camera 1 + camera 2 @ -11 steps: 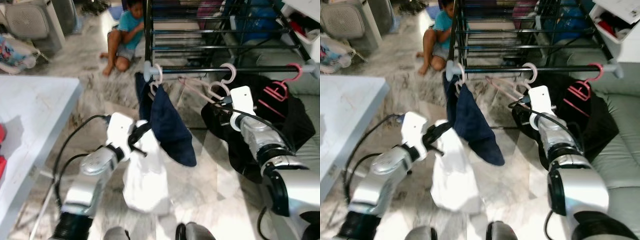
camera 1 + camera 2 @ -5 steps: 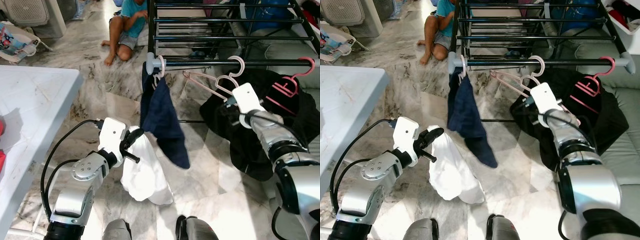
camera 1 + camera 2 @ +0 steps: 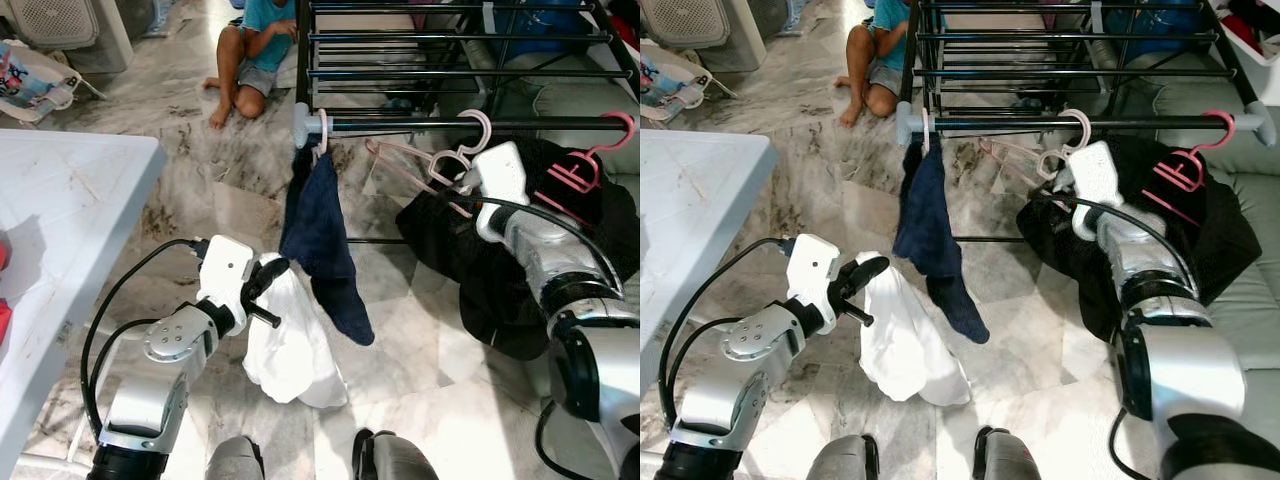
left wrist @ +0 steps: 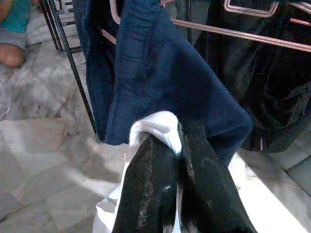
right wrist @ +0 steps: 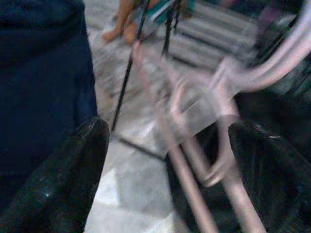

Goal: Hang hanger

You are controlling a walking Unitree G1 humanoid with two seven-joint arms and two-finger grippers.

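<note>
I see the pale pink hanger in the upper right of the head view, its hook looped over the black front rail of the drying rack. My right gripper sits just below that hook; its wrist view, blurred, shows the two black fingers spread wide with the hanger's pink wires between them, not clamped. That spread cannot be made out from the head views, where the white wrist housing covers the fingertips.

My left gripper is low in the centre-left, pressed together on a fold of a white cloth that hangs down toward the marble floor. The left wrist view shows that pinch close up, with a navy garment right behind it, draped from another pale hanger at the rail's left end. A darker pink hanger hangs at the rail's right end over a black garment.

I can read no writing or brand anywhere.

The grey surface has its edge along the left of the frame, well apart from the rack, with open floor between. A seated person is at the top, beyond the rack's left end.
</note>
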